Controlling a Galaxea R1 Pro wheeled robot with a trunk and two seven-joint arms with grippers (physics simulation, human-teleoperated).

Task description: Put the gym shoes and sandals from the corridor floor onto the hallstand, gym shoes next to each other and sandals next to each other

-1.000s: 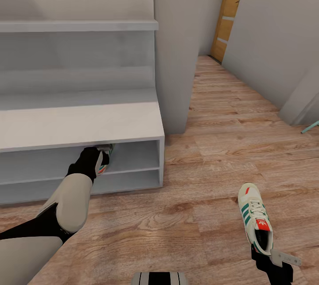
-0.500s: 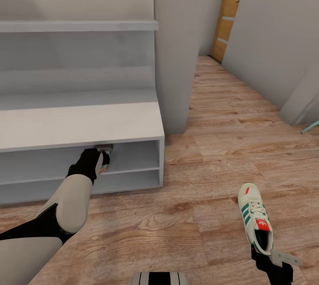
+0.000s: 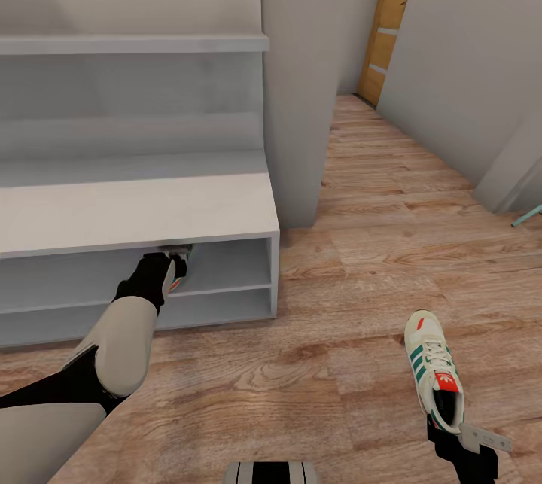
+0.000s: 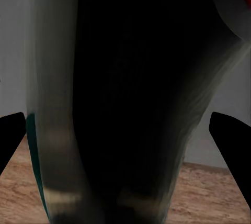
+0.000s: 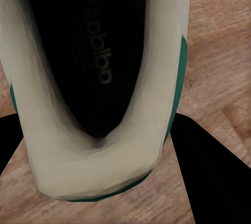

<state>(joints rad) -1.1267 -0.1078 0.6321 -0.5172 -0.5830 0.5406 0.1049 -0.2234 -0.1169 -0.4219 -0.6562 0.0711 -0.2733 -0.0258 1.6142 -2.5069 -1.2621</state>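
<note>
- The left gripper (image 3: 172,267) is reaching into the upper of the two low open shelves of the hallstand (image 3: 135,213), under the bench top and toward its right end.
- It is open around one gym shoe (image 3: 181,264); most of that shoe is sitting under the bench top's front edge, hidden in shadow.
- In the left wrist view the same shoe (image 4: 130,103) is looming dark and blurred between the finger tips (image 4: 230,145), with the corridor floor (image 4: 209,192) lying below.
- The right gripper (image 3: 461,448) is clamping the heel of the second gym shoe (image 3: 434,371), toe pointing away from the robot, above the floor planks (image 3: 361,258) and well apart from the hallstand's right end.
- The right wrist view is showing that shoe's heel collar (image 5: 99,145) and dark insole sitting between the black fingers (image 5: 209,166).
</note>
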